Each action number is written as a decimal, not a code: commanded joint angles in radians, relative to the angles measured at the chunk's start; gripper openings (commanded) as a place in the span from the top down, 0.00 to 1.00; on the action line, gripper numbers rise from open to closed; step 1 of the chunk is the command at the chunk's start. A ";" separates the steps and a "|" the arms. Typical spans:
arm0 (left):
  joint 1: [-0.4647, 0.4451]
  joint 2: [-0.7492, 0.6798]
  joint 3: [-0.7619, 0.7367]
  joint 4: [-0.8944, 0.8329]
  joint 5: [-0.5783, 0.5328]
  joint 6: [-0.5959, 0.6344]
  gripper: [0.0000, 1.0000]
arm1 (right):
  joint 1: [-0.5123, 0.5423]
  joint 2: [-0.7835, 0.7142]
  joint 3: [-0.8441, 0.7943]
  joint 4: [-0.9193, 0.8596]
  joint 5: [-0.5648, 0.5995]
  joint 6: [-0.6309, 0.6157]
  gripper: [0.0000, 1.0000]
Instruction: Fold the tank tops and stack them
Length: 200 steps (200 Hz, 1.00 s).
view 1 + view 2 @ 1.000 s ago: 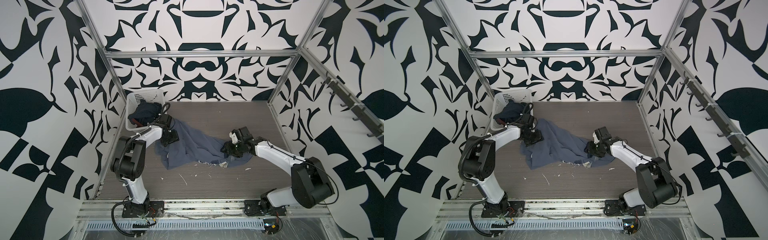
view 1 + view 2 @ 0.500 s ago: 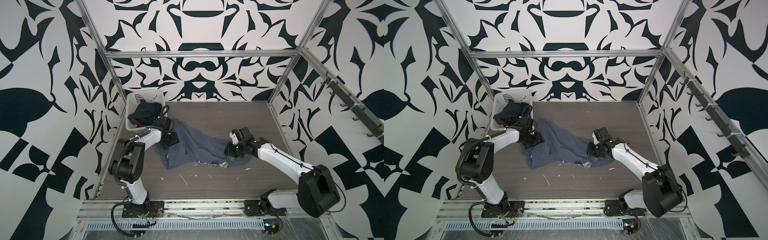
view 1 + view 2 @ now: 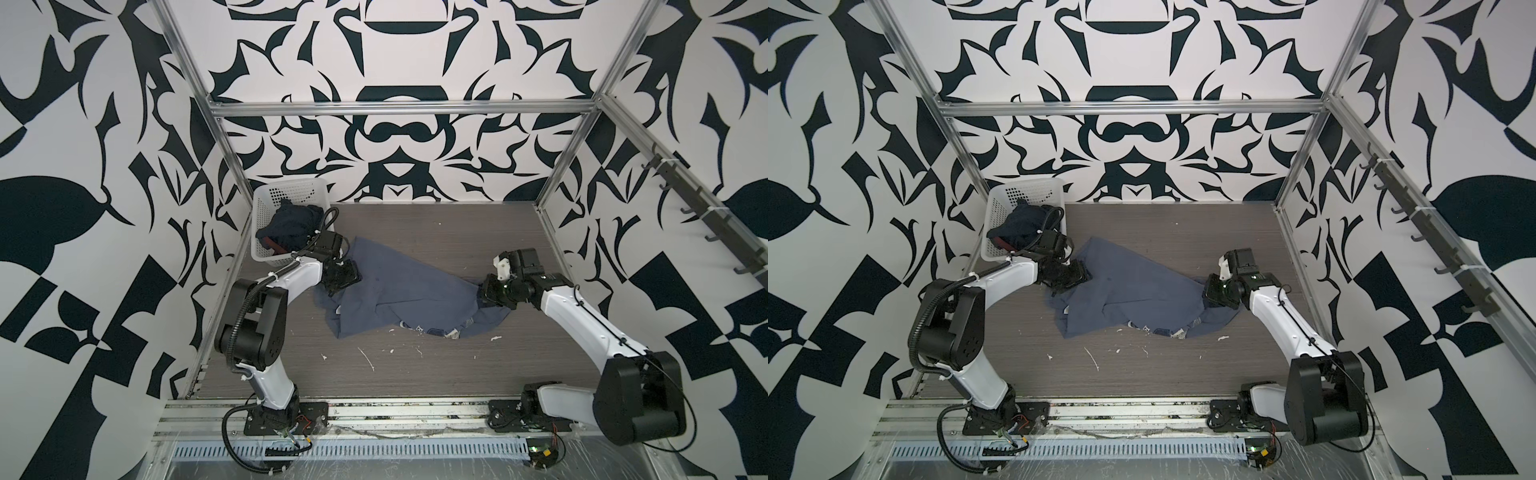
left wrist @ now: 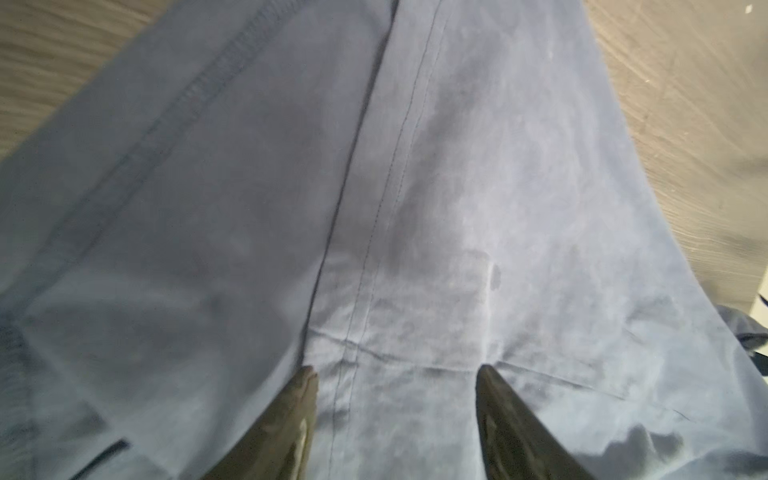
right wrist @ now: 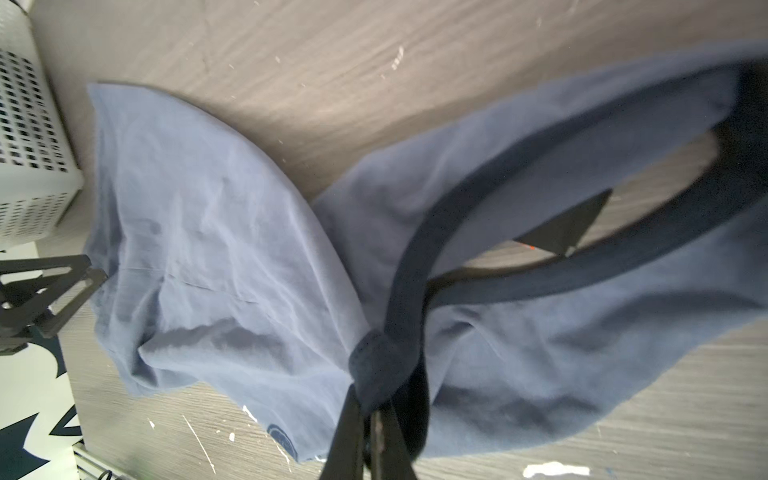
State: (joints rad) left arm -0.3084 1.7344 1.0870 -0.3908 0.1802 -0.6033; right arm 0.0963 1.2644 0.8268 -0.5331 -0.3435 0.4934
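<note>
- The blue top (image 3: 399, 291) lies rumpled mid-tabletop (image 3: 457, 374). The navy top (image 3: 291, 224) sits bunched in the basket (image 3: 266, 216).
- The right fingers (image 5: 349, 428) are clamped on the blue top's dark-trimmed strap, with that end raised a little.
- The left fingers (image 4: 299, 403) stand spread, tips on the cloth near the basket, pinching nothing.
- I'd have the left pinch a hem corner first. Then both should draw apart, low and even, to flatten it before folding.
</note>
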 commanded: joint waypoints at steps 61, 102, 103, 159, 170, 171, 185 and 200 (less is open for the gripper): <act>-0.023 0.121 0.082 -0.095 -0.105 0.025 0.31 | -0.036 -0.002 -0.009 0.018 0.001 -0.003 1.00; -0.045 0.139 0.111 -0.094 -0.089 0.031 0.49 | -0.037 -0.007 -0.008 0.016 0.006 -0.003 1.00; -0.045 0.139 0.112 -0.095 -0.089 0.031 0.49 | -0.036 -0.007 -0.008 0.016 0.006 -0.004 1.00; -0.088 0.079 0.114 -0.106 -0.163 0.046 0.72 | -0.038 -0.005 -0.002 0.014 0.018 -0.008 1.00; -0.100 0.084 0.124 -0.116 -0.178 0.051 0.75 | -0.037 -0.003 0.000 0.015 0.019 -0.008 1.00; -0.100 0.084 0.124 -0.117 -0.178 0.051 0.76 | -0.037 -0.003 0.000 0.016 0.019 -0.008 1.00; -0.102 0.087 0.126 -0.123 -0.192 0.044 0.80 | -0.039 -0.003 0.003 0.015 0.018 -0.007 1.00; -0.101 0.078 0.119 -0.116 -0.208 0.039 0.81 | -0.039 -0.008 0.008 0.013 0.020 -0.007 1.00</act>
State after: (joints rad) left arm -0.4068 1.8500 1.1954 -0.4709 0.0200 -0.5610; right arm 0.0612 1.2652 0.8207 -0.5266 -0.3367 0.4934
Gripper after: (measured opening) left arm 0.190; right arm 0.058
